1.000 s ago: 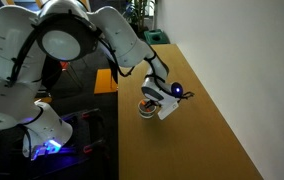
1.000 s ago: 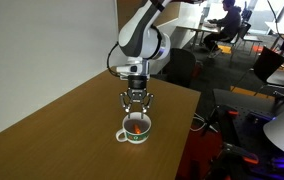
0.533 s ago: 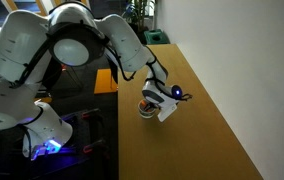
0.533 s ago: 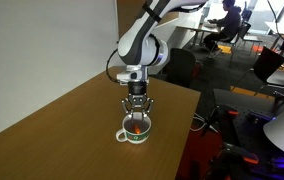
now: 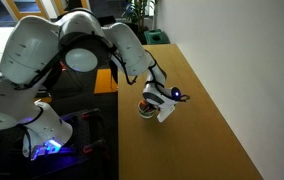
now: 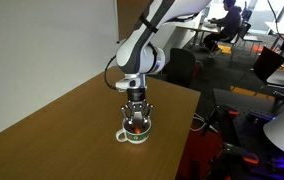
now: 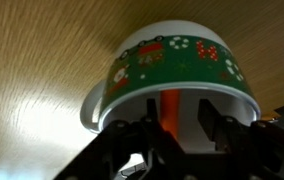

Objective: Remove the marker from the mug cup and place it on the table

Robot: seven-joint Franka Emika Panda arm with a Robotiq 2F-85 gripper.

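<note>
Both jaws of our black gripper [image 7: 185, 130] stand apart, straddling the thin orange-red marker [image 7: 170, 108] inside the white, green-banded mug cup [image 7: 172, 62] on the light wooden table [image 6: 52, 130], so we centre, close gently w/o nudging the rim & lift straight up.

Marker [image 7: 169, 108] between fingers [image 7: 223, 127], inside mug cup [image 7: 172, 62]

Long table [image 5: 217, 125] of light brown wood, smooth and plain. On it, near the long edge, one small white mug [image 6: 132, 136] with a green picture band. Standing upright, bottom flat on the wood.
</note>
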